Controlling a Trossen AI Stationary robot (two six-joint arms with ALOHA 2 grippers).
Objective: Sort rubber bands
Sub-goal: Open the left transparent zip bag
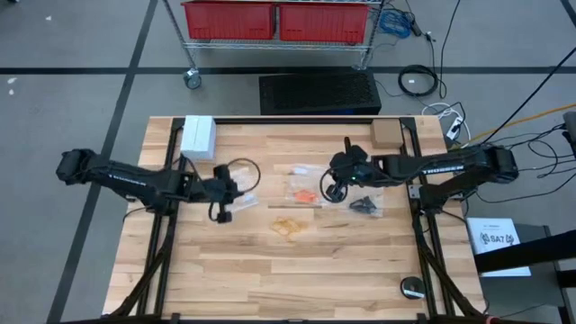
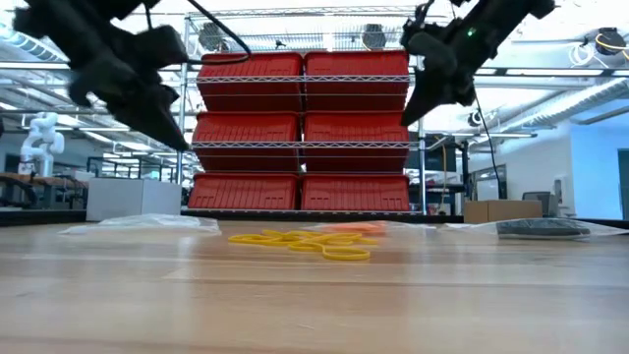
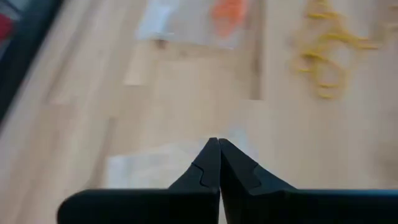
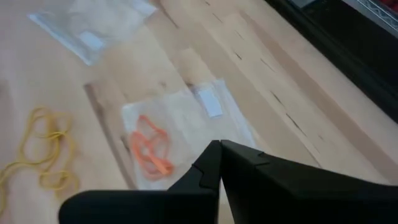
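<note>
Between picks: both arms raised over the bench (image 1: 225, 270), jaws closed, empty.
Next: open, descend on loose yellow rubber bands (image 1: 289, 226).

Even overhead lighting, soft shadows; left wrist view blurred throughout (yellow rubber bands (image 3: 323, 53) smeared); low view backlit.

Blurred throughout in the left wrist view: yellow rubber bands (image 3: 323, 53) cut off at the frame's edge, an orange smear (image 3: 228, 12) inside a clear bag (image 3: 186, 22) without countable loops. Too small in the high view to count: black bands (image 1: 364, 206) beside the right end effector (image 1: 331, 191). Cropped at the top of the low view: both arms. Clipped at the right wrist frame's edge: a second clear bag (image 4: 93, 25), contents unreadable.
</note>
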